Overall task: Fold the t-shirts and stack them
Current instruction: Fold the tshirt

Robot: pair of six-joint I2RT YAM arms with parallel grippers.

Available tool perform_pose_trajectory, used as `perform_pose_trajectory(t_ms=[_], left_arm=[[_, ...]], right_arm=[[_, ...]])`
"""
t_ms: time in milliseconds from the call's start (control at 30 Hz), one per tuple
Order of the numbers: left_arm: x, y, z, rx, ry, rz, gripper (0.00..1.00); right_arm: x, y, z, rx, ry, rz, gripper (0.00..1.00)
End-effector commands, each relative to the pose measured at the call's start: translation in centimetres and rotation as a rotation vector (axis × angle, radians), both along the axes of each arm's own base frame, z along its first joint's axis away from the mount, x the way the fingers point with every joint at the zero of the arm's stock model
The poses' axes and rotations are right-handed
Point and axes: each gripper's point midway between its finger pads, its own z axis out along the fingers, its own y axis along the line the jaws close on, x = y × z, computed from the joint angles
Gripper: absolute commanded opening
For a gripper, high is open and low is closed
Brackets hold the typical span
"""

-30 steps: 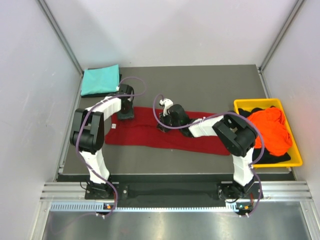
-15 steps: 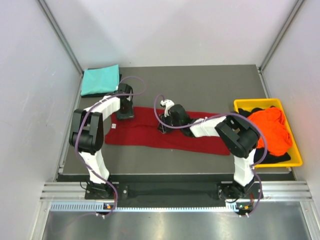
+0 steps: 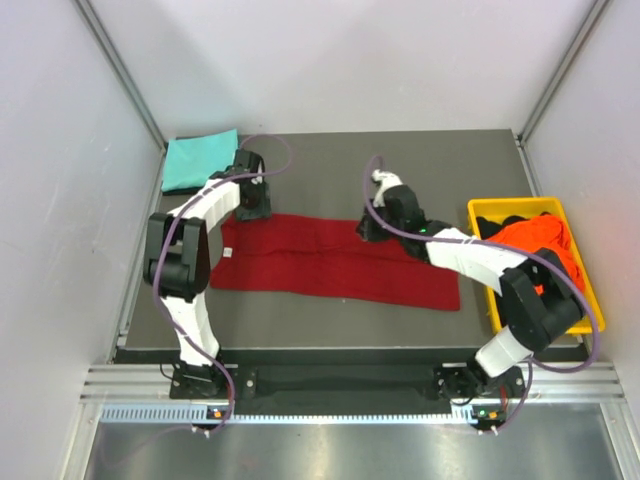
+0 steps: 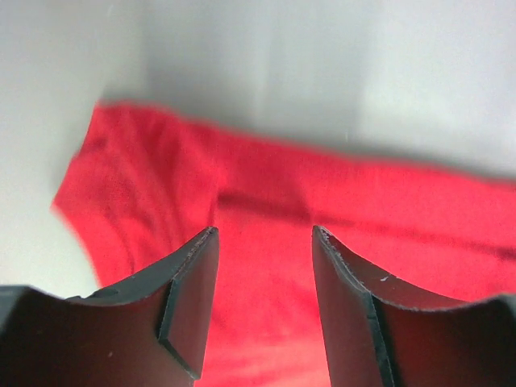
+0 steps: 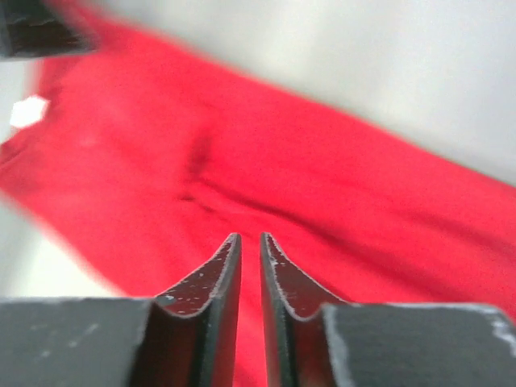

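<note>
The dark red t-shirt [image 3: 335, 268] lies as a long flat strip across the middle of the table. My left gripper [image 3: 252, 207] hovers over its far left edge, jaws open and empty; the left wrist view shows the gripper [image 4: 264, 234] with red cloth [image 4: 266, 306] below. My right gripper [image 3: 368, 228] is over the shirt's far edge near the middle, jaws nearly closed with nothing between them [image 5: 250, 238], above the red cloth [image 5: 339, 185]. A folded teal t-shirt [image 3: 198, 160] lies at the back left. The orange t-shirt [image 3: 545, 255] lies on the black t-shirt [image 3: 497, 223] in the bin.
The yellow plastic bin [image 3: 592, 305] stands at the right edge of the table. A white label [image 3: 229, 253] shows on the red shirt's left end. Grey walls enclose the table on three sides.
My right gripper has moved right and toward the back, off the shirt's middle to its far edge. My left gripper has moved slightly toward the back. The red shirt lies flatter.
</note>
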Motion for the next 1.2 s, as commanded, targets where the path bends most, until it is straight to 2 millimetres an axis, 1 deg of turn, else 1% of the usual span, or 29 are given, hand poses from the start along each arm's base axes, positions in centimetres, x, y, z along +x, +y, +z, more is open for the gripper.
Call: perform_pose_trajectory(t_ms=[0,33,100,133,167,200,233,267,367,400,433,467,533,600,700,733,800,833,867,933,1033,1100,1167], left_arm=[[2.1,0.3,-0.9,0.019,-0.007,-0.010,0.55],[2.4,0.7,-1.1,0.025,-0.012,-0.002,0.55],[2.8,1.3,-1.7,0.027,-0.017,0.024,0.56],[2.9,1.9,-2.0,0.025,-0.011,0.042,0.56],[2.8,2.0,-2.8,0.021,0.004,0.055,0.56],[2.7,2.2,-3.2,0.020,0.012,0.063,0.56],[2.7,2.4,-3.5,0.024,0.019,0.070,0.56],[2.6,2.6,-4.3,0.035,0.034,0.081,0.56],[2.5,3.0,-5.2,0.050,0.047,0.097,0.56],[2.6,3.0,-5.3,0.052,0.047,0.098,0.56],[2.7,2.9,-5.5,0.048,0.049,0.098,0.56],[2.9,2.8,-5.4,0.047,0.046,0.098,0.56],[3.0,2.9,-5.4,0.051,0.056,0.105,0.56],[3.6,3.0,-4.6,0.056,0.037,0.105,0.56],[4.6,2.1,-3.0,0.023,0.004,0.083,0.56],[4.9,1.7,-2.1,0.001,-0.017,0.068,0.56],[5.7,1.2,-0.8,-0.028,-0.063,0.056,0.56],[6.0,0.8,-0.2,-0.046,-0.080,0.043,0.56],[6.1,0.5,0.1,-0.060,-0.087,0.033,0.56],[6.2,0.0,0.3,-0.087,-0.084,0.020,0.56],[6.1,0.0,-0.3,-0.088,-0.073,0.022,0.56],[5.8,0.0,-1.2,-0.084,-0.052,0.021,0.56],[5.7,0.3,-1.9,-0.068,-0.038,0.031,0.55]], right_arm=[[-0.1,-6.9,-3.1,-0.095,0.120,-0.181,0.14],[0.6,-9.0,-3.6,-0.115,0.126,-0.243,0.13],[0.4,-11.6,-4.9,-0.173,0.138,-0.295,0.12],[0.6,-13.3,-5.4,-0.195,0.150,-0.342,0.11],[0.1,-14.9,-6.6,-0.236,0.179,-0.372,0.11],[0.0,-16.0,-7.1,-0.259,0.184,-0.393,0.10],[0.0,-17.7,-7.6,-0.278,0.199,-0.436,0.09],[-0.6,-19.0,-8.6,-0.316,0.221,-0.469,0.09],[-1.7,-21.8,-10.2,-0.354,0.278,-0.567,0.08],[-1.8,-22.6,-10.5,-0.345,0.293,-0.596,0.08],[-2.0,-22.9,-10.5,-0.350,0.303,-0.610,0.09],[-1.9,-23.6,-10.2,-0.364,0.292,-0.647,0.11],[-1.6,-24.0,-9.7,-0.359,0.299,-0.666,0.15],[-1.4,-24.5,-9.8,-0.357,0.327,-0.684,0.16],[-0.5,-24.0,-8.3,-0.288,0.304,-0.690,0.19],[0.1,-23.8,-7.4,-0.265,0.282,-0.690,0.22],[0.8,-23.3,-6.1,-0.237,0.266,-0.677,0.24],[1.5,-23.0,-5.1,-0.227,0.254,-0.673,0.25],[1.9,-22.8,-4.7,-0.219,0.251,-0.667,0.26],[2.6,-22.6,-4.1,-0.210,0.246,-0.666,0.27],[3.6,-22.1,-3.7,-0.192,0.243,-0.656,0.28],[3.8,-22.0,-4.6,-0.199,0.275,-0.648,0.29],[4.4,-22.4,-5.3,-0.212,0.290,-0.670,0.29]])
